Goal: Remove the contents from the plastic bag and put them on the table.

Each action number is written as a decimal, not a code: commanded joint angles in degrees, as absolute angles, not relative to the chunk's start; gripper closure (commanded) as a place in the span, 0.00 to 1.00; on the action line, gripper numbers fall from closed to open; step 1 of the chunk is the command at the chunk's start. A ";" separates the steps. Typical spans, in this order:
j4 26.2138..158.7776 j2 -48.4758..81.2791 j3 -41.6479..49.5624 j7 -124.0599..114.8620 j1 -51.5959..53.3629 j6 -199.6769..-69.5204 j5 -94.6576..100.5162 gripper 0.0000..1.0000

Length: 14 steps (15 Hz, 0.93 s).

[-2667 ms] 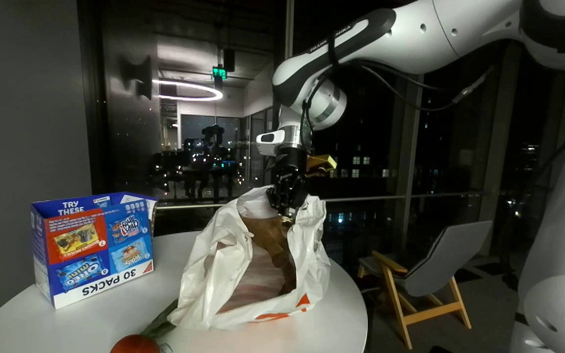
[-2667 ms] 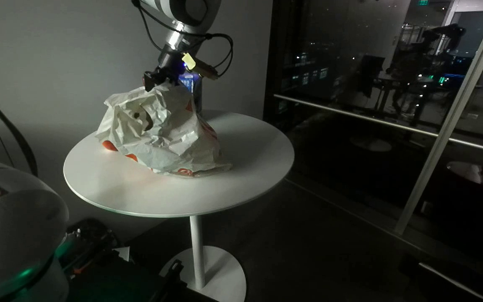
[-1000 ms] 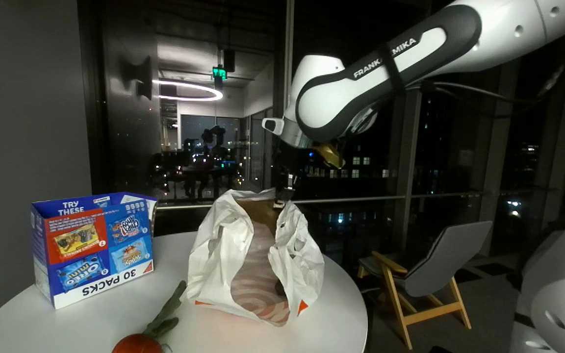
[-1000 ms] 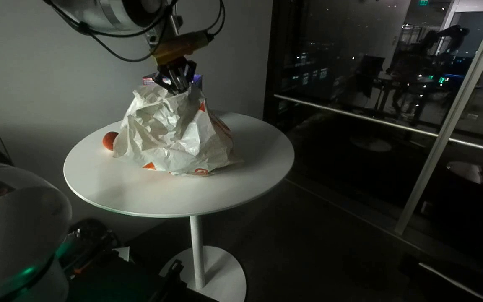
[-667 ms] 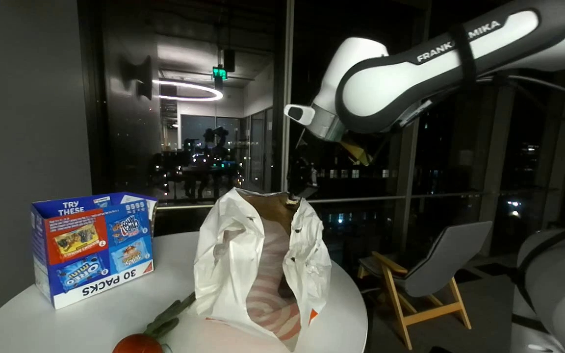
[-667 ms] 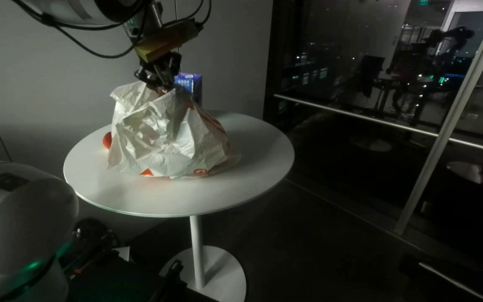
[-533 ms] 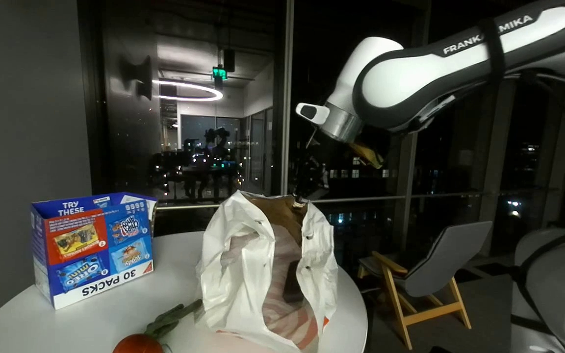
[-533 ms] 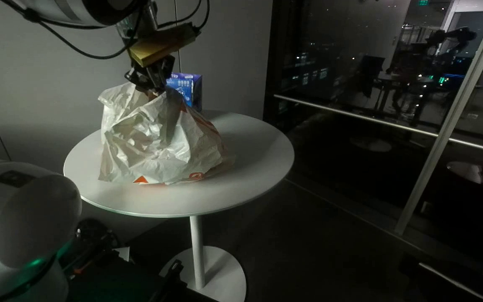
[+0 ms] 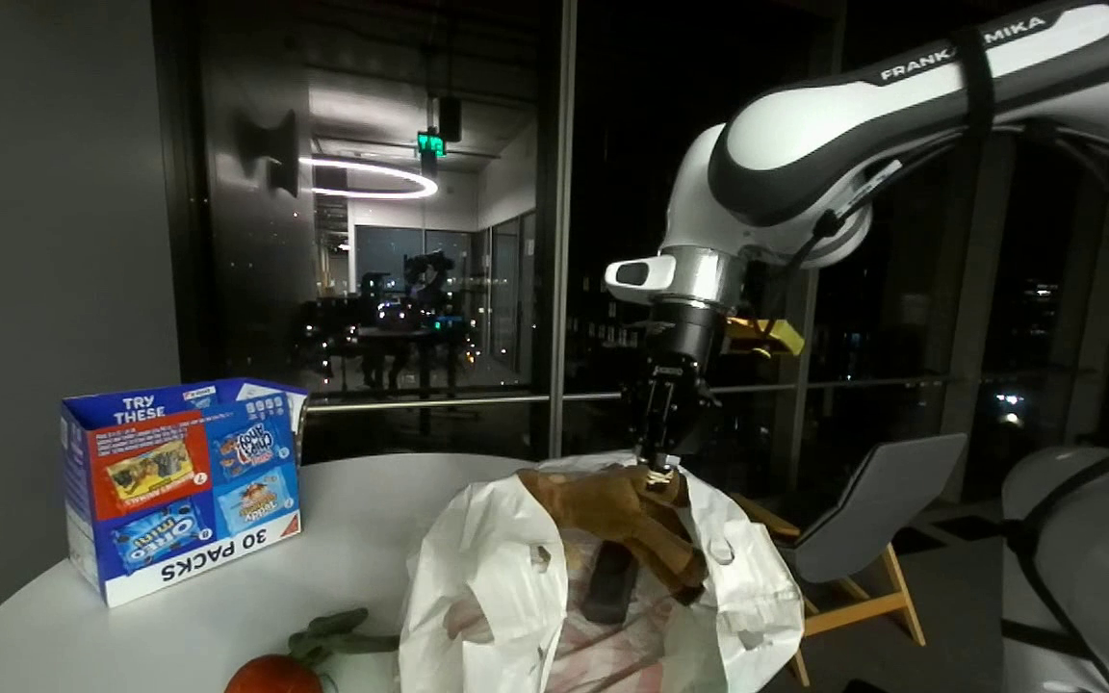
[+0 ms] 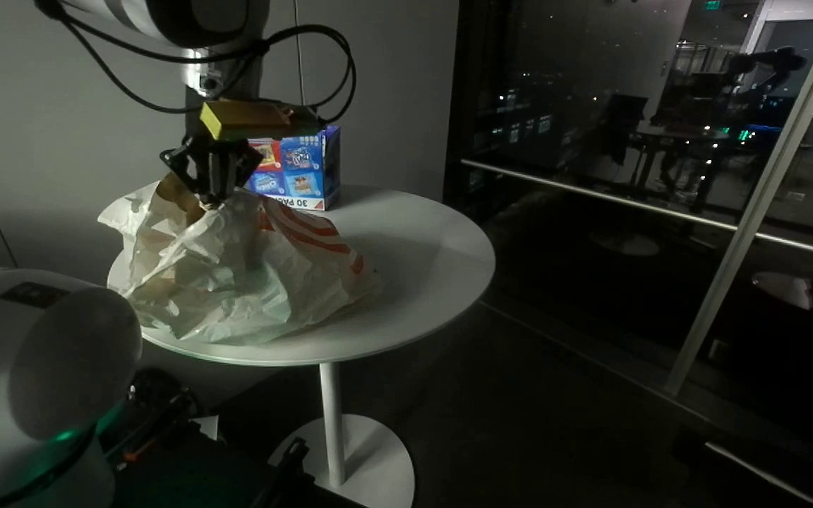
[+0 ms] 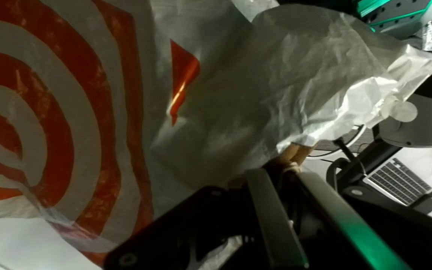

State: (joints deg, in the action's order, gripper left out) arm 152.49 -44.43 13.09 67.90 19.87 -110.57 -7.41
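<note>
Where the plastic bag (image 9: 497, 539) sags open on the round white table (image 9: 352, 539), the gripper (image 9: 658, 469) hangs over its mouth, fingers nearly together and pinching the top of the long tan-brown item (image 9: 593, 505). That item bulges up at the opening, its lower ends dangling between two white folds; whether a bit of plastic is caught with it, I can't quite tell. Below, inside the bag, sits a dark brown blocky item (image 9: 610, 585).

Outside — near the bag — a small round red item (image 9: 273, 674) lies on the table, partly cut off by the edge of the view, with a green item (image 9: 323, 635) just behind it that runs up to the bag's side. A blue printed box (image 9: 198, 491) stands well apart from the bag. In an exterior view, the yellow block (image 10: 258, 120) on the wrist and the gripper cover part of its face. The bag hides much of the seat of a grey chair (image 9: 887, 496) — and its red-striped wall fills much of the wrist view, a laptop (image 11: 401, 180) showing past the fingers.
</note>
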 commanded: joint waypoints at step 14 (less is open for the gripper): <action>118.45 -17.86 2.92 83.87 13.05 -75.18 -6.59 0.96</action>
State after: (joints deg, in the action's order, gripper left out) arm 121.08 -13.53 7.15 84.44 16.16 -78.67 -8.58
